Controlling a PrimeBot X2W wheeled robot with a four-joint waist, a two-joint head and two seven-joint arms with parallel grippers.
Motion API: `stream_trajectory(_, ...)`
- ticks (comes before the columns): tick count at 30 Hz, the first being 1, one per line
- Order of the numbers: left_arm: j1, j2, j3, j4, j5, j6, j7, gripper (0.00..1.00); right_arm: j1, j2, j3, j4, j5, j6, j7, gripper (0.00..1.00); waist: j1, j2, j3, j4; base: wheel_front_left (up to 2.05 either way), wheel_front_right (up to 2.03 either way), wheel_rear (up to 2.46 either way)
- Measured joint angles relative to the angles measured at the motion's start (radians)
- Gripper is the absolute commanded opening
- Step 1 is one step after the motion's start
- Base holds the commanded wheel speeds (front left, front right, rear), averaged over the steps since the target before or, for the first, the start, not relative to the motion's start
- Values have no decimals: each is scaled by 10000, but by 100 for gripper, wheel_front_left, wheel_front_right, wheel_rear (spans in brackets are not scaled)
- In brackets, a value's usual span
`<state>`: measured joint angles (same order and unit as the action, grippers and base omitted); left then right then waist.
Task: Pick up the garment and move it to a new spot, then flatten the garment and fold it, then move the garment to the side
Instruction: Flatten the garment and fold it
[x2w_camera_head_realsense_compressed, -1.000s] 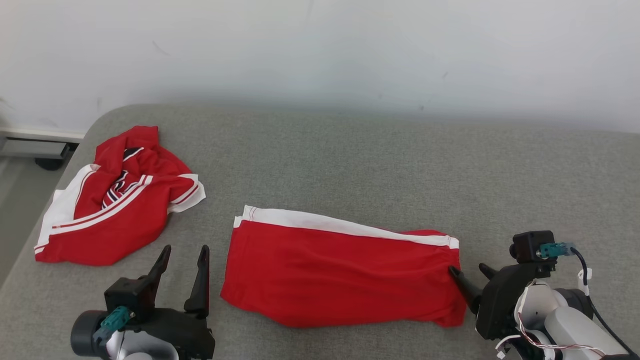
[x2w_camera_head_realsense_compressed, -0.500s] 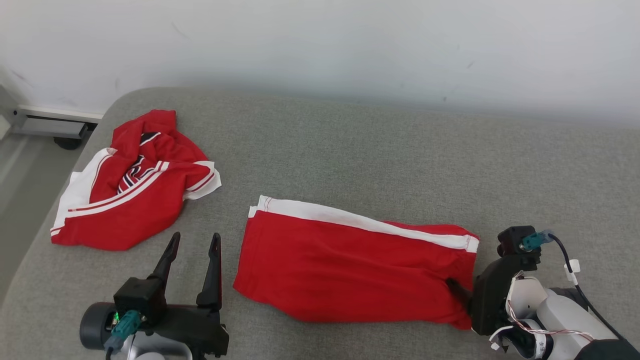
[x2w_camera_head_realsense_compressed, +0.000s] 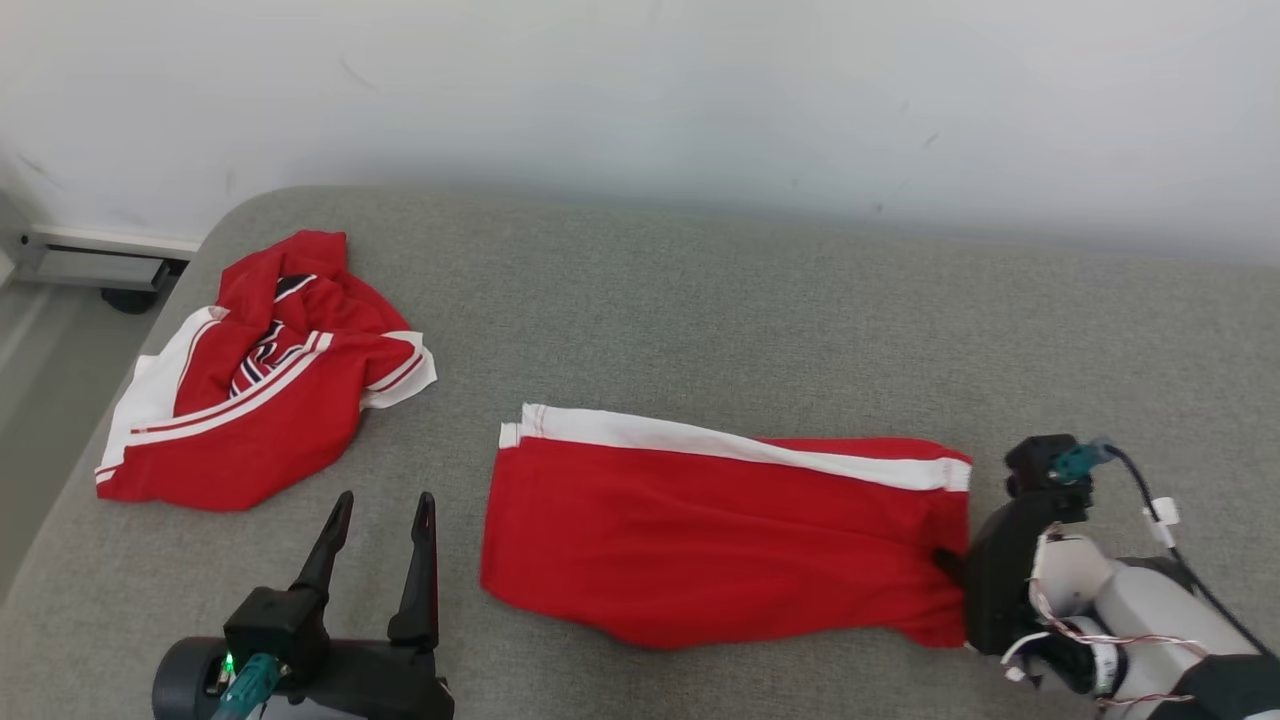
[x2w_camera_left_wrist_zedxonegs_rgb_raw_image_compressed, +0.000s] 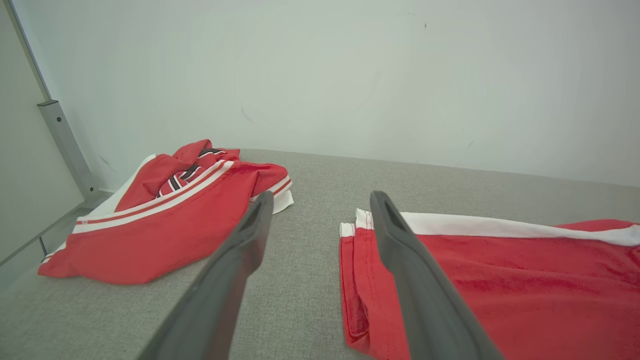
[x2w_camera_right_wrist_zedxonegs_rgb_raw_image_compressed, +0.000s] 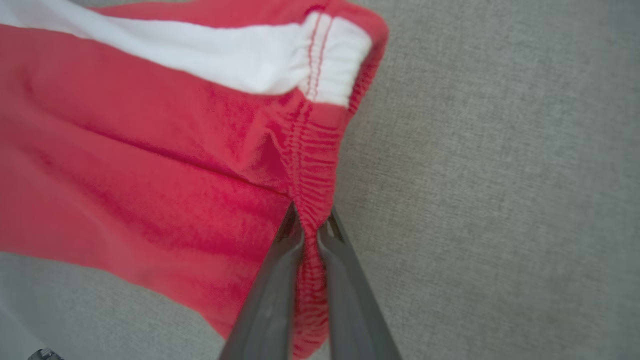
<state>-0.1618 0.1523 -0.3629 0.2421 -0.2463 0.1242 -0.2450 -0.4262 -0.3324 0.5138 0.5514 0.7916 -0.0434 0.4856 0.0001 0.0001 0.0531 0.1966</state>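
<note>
While my right gripper (x2w_camera_head_realsense_compressed: 948, 560) is pinched tight on the waistband (x2w_camera_right_wrist_zedxonegs_rgb_raw_image_compressed: 320, 165) at the right end of the red shorts (x2w_camera_head_realsense_compressed: 720, 530), they lie lengthwise across mid-frame on the grey cushion (x2w_camera_head_realsense_compressed: 700, 300). My left gripper (x2w_camera_head_realsense_compressed: 386, 497), spread wide and empty, stands just beside their left hem (x2w_camera_head_realsense_compressed: 497, 520). A crumpled jersey (x2w_camera_head_realsense_compressed: 260, 400) sits upper left, well apart, blocking nothing.

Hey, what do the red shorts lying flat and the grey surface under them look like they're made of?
The red shorts: likely a soft synthetic knit, mostly matte. Signs are the fine fuzzy texture, soft creases and a gathered elastic waistband.
The grey surface: looks like woven upholstery fabric over padding, matte. Signs are the visible heathered weave and the rounded corner.
</note>
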Motion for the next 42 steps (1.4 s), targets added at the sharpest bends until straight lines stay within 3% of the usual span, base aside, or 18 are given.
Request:
stream_trajectory(3, 189, -10, 102, -94, 13, 0, 88, 100, -3, -556, -207, 84, 0, 25, 71, 0, 0, 0, -67, -155, 0, 0, 0)
stream_trajectory(10, 409, -90, 232, -343, 203, 0, 253, 100, -2, -1185, -485, 15, 138, 201, 171, 0, 0, 0, -112, -452, 0, 0, 0)
stream_trajectory(14, 410, -148, 253, -431, 207, 0, 370, 100, -4, -1313, -485, -165, 372, 619, 527, 0, 0, 0, -81, -642, 0, 0, 0)
stream_trajectory(19, 398, -245, 207, -460, 230, 0, 479, 100, 41, -1001, -1034, -857, 2084, 1333, 1141, 0, 0, 0, -50, -787, 0, 0, 0)
stream_trajectory(21, 394, -247, 213, -491, 230, 0, 510, 100, 53, -775, -1193, -1191, 2708, 1407, 1455, 0, 0, 0, -62, -799, 0, 0, 0)
stream_trajectory(27, 353, -349, 82, -489, 230, 0, 629, 100, 80, -640, -1419, -2167, 3793, 1417, 2222, 0, -1, 0, -141, -682, 0, 0, 0)
stream_trajectory(36, 347, -481, -50, -479, 230, 0, 840, 100, 84, -173, -1260, -3325, 4341, 1400, 2851, 0, 0, 0, -207, -286, 0, 0, 0)
stream_trajectory(42, 299, -552, -171, -502, 230, 0, 943, 100, 16, 144, -1126, -3534, 4303, 947, 2978, 0, -1, 0, -154, 62, 0, 0, 0)
